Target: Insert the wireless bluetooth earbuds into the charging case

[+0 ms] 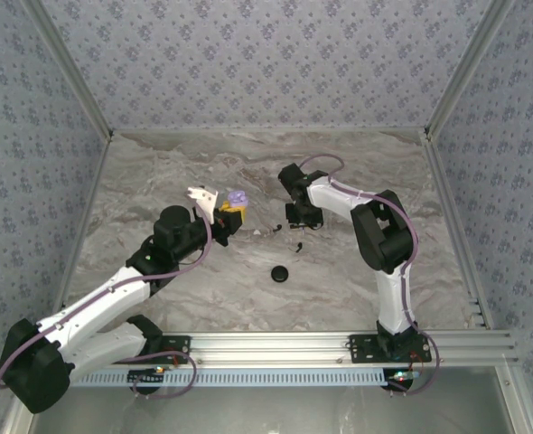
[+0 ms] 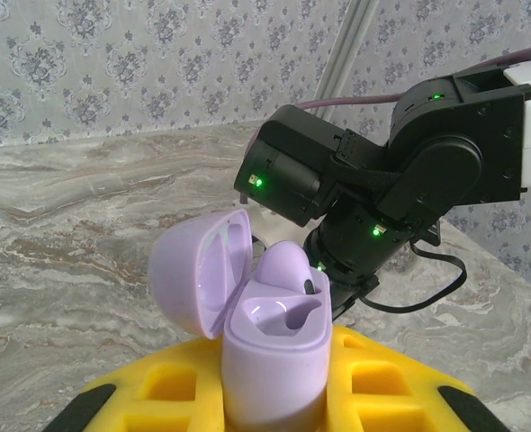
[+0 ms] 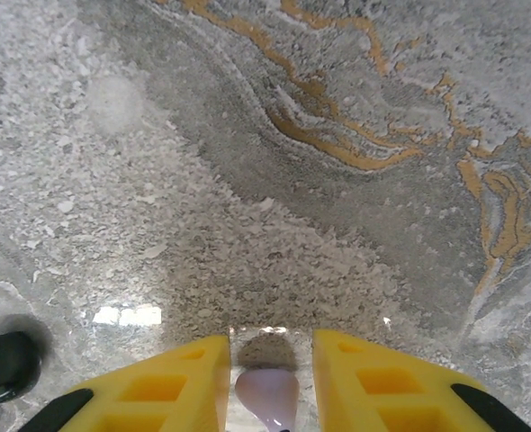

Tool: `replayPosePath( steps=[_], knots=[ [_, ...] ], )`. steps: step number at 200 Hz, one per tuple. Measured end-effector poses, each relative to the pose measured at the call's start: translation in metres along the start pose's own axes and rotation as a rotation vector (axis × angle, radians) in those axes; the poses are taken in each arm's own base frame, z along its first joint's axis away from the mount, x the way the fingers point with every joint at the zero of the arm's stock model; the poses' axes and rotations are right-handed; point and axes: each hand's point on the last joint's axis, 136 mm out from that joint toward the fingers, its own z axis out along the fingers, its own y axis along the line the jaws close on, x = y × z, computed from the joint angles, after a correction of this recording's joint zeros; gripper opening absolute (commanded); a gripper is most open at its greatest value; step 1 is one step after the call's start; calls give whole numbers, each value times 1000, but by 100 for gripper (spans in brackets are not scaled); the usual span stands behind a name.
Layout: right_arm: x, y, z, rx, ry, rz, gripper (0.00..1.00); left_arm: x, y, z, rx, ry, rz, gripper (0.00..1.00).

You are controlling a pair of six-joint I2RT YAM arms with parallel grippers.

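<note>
- Wireless bluetooth earbuds, step in hand: pick-up of the loose bud for insertion. The seated bud already fills one socket, so the task reads as about half done.
- Table: flat, grey, marble-patterned, with ochre veins and a fine glossy speckle.
- Left gripper: yellow, waffle-moulded fingers clamped on the charging case, held above the table left of centre.
- Right gripper: jaws narrow, straddling the loose bud low over the table. Whether the pads press it cannot be told.
- Charging case: smooth, glossy lavender plastic, rounded, with the hinged lid swung open and one socket empty.
- Black disc: small and round, lying apart near centre.
- Loose bud: pale, glossy, teardrop-shaped. The next move likely calls for a secure pinch, a lift, and careful alignment over the empty socket.
</note>
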Motion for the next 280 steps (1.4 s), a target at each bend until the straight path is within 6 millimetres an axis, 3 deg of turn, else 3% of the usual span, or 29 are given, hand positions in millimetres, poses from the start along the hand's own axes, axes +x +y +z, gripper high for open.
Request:
replayPosePath(
  steps=[207,280],
  knots=[
    [3,1,0,23,18,-35,21,-4,-1,1,6,-20,0,21],
    [2,-1,-7,-52,-29,-83,21,36,6,31,28,61,-59,21]
  ],
)
